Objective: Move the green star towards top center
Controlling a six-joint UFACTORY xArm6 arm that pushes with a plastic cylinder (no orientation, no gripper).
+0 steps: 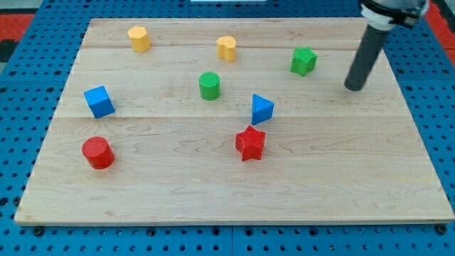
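The green star (pixel 303 61) lies on the wooden board (pixel 341 171) at the upper right. My tip (pixel 352 87) is to the star's right and slightly lower, a short gap away and not touching it. The dark rod rises from the tip to the view's top right corner.
A yellow block (pixel 227 48) lies at top center and another yellow block (pixel 139 38) at the upper left. A green cylinder (pixel 210 86), a blue triangle (pixel 261 109) and a red star (pixel 250 144) are mid-board. A blue cube (pixel 99 102) and a red cylinder (pixel 97 153) are at the left.
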